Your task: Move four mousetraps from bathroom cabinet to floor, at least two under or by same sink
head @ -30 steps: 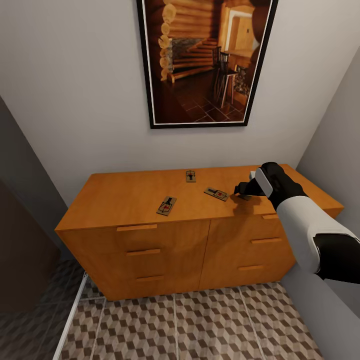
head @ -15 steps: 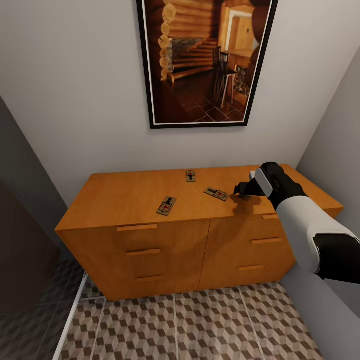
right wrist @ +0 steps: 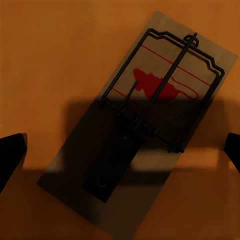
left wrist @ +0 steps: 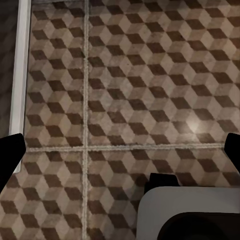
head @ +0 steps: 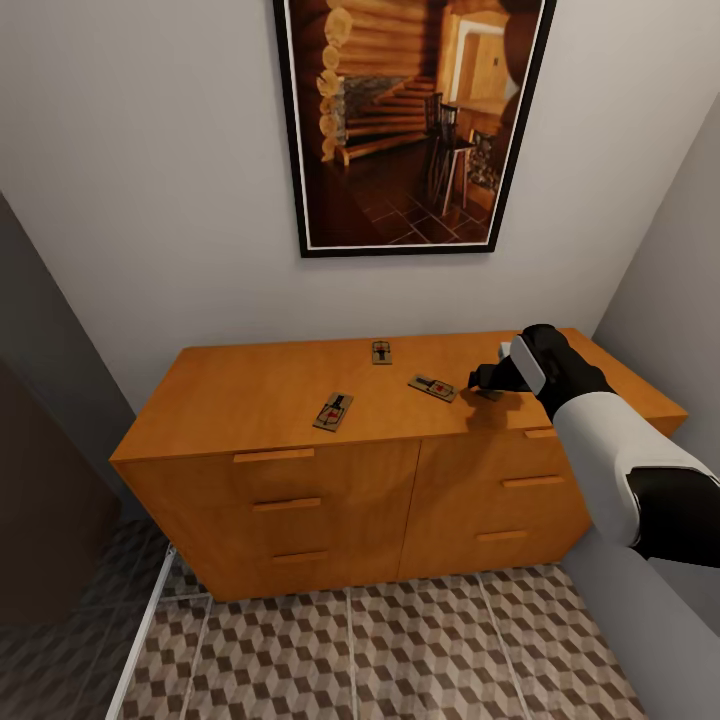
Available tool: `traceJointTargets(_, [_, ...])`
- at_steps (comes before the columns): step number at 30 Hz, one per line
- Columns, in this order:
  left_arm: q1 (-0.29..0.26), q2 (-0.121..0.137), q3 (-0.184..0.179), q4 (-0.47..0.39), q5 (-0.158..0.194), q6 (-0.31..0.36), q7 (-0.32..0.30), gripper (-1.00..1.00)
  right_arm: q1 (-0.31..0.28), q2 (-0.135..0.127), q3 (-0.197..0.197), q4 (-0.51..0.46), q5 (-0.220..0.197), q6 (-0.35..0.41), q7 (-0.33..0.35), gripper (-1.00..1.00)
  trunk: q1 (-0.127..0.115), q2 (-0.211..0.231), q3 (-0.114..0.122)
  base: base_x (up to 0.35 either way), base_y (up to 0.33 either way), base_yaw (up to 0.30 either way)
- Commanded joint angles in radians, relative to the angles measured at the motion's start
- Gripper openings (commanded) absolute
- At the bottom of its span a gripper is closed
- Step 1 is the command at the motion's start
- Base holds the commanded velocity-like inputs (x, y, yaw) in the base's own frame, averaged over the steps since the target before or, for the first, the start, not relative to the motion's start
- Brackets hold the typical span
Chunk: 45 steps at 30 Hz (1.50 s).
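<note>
Orange cabinet (head: 250,395) top, three mousetraps (head: 333,411); right end effector (head: 484,384) open above fourth.

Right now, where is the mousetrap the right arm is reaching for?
It lies flat on the cabinet top toward its right end, under the open right tool; the right wrist view shows the mousetrap between the fingertips, untouched.

Home interior: framed picture (head: 413,125) on grey wall, wooden cabinet (head: 350,500), cube-patterned tiled floor (head: 380,655).
</note>
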Motion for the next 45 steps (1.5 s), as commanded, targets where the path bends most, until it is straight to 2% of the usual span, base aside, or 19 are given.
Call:
traceJointTargets(1, [-0.002,0.001,0.008,0.004,0.002,-0.005,-0.01,1.0,0.0,-0.001,0.004,0.068,-0.02,0.003,-0.008,1.0,0.0,0.0,-0.001,0.0,0.0,0.0])
traceJointTargets(45, [-0.002,0.001,0.008,0.004,0.001,-0.005,-0.01,1.0,0.0,0.002,0.004,0.069,-0.021,0.003,-0.008,1.0,0.0,0.0,-0.001,0.0,0.0,0.0])
